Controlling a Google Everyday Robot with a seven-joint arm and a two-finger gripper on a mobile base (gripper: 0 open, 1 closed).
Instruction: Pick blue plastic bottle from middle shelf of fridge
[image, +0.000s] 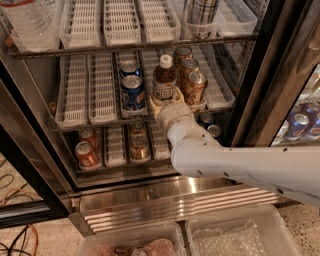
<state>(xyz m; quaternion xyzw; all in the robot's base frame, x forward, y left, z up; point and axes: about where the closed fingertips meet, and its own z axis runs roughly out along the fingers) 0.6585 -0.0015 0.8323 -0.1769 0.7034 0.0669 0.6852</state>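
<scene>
Clear plastic, white cap: the blue plastic bottle (164, 80) is standing on the middle shelf (85, 122) of the fridge (150, 192), btwn Pepsi cans (132, 92) & gold-brown cans (194, 87). Gripper (162, 103) is sitting at its base, prob. for a grasp; can't tell its grip state.

High close view looks down into fridge (150, 194), tool (164, 103) at middle shelf (75, 107).
</scene>
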